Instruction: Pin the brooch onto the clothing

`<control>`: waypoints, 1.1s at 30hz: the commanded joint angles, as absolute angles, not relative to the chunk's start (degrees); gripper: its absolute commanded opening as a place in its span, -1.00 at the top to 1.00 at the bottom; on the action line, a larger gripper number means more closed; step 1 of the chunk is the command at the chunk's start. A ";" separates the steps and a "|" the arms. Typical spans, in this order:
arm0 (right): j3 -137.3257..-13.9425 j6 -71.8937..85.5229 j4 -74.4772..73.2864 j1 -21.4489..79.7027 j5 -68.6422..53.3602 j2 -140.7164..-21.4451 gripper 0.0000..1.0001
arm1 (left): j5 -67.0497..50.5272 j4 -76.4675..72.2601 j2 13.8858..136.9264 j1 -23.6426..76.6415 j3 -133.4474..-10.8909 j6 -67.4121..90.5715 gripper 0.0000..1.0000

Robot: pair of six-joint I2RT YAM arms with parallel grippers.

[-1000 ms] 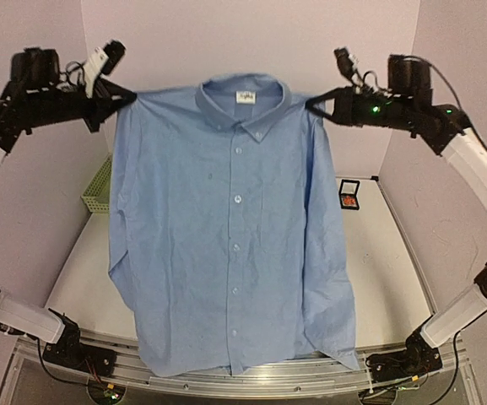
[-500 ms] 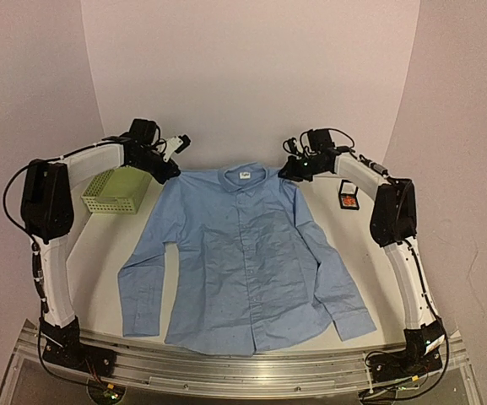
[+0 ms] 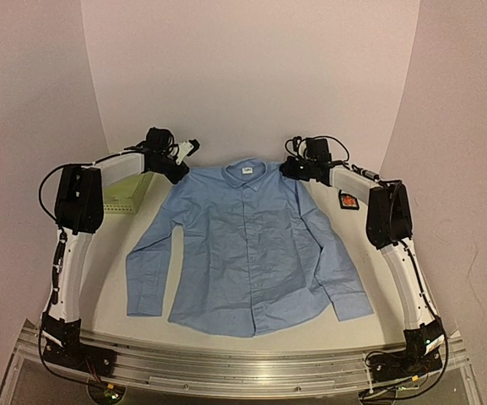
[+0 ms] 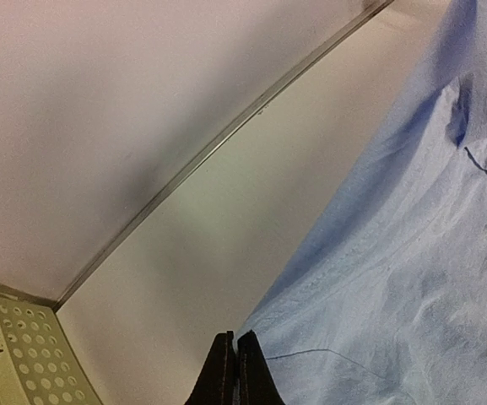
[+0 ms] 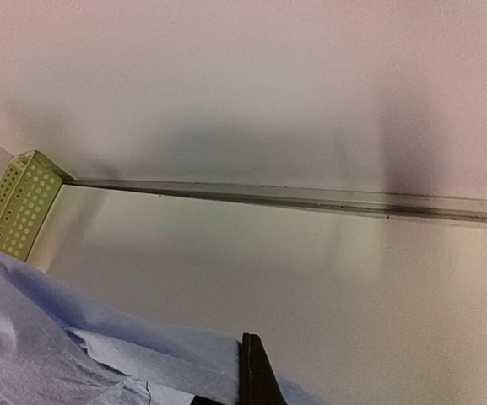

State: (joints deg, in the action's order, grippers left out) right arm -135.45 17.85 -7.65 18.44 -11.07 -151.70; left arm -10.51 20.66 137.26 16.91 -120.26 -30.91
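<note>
The clothing (image 3: 243,245), a light blue button-up shirt, lies face up with its lower part on the table, its shoulders held a little above it and its collar at the far side. My left gripper (image 3: 178,171) is shut on its left shoulder, and my right gripper (image 3: 290,169) is shut on its right shoulder. The left wrist view has the two dark fingers (image 4: 224,371) pressed together on the shirt's edge (image 4: 412,253). In the right wrist view only one finger (image 5: 256,375) shows, and blue cloth (image 5: 74,337) covers the other. The brooch (image 3: 348,201), a tiny orange-red spot, sits in a small black box right of the shirt.
A pale green perforated basket (image 3: 129,190) stands at the back left, beside the left arm; it also shows in both wrist views, the basket (image 4: 15,354) and the basket (image 5: 15,211). The back wall and its metal rail (image 5: 311,198) are close behind both grippers.
A second ago both grippers held the shirt hanging high in the air. They have lowered it and drawn it toward the back wall, and its lower part now lies spread on the table, with the shoulders still held up.
</note>
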 commanded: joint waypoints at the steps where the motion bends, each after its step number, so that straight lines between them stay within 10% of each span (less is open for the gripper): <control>1: -136.87 21.82 -0.76 17.04 -4.07 -155.04 0.86 | -6.92 18.96 140.27 15.59 -122.92 -27.99 1.00; 4: -136.74 23.08 1.32 17.03 -1.24 -155.58 0.46 | -5.92 17.75 141.58 15.57 -124.43 -26.69 0.91; 8: -136.93 26.06 1.75 17.05 6.11 -154.55 -0.02 | -1.57 18.12 146.37 15.48 -134.80 -23.11 0.08; 11: -136.99 30.03 1.50 16.57 10.94 -152.10 -0.11 | 0.57 21.33 150.31 15.33 -145.64 -17.85 -0.09; 25: -117.92 17.42 -16.13 18.50 0.62 -127.25 -0.18 | -16.76 28.68 126.98 16.03 -119.32 -20.63 0.05; 33: -91.50 24.21 -28.10 27.10 1.99 -108.76 0.46 | -18.13 38.21 107.17 19.95 -89.95 -34.09 0.40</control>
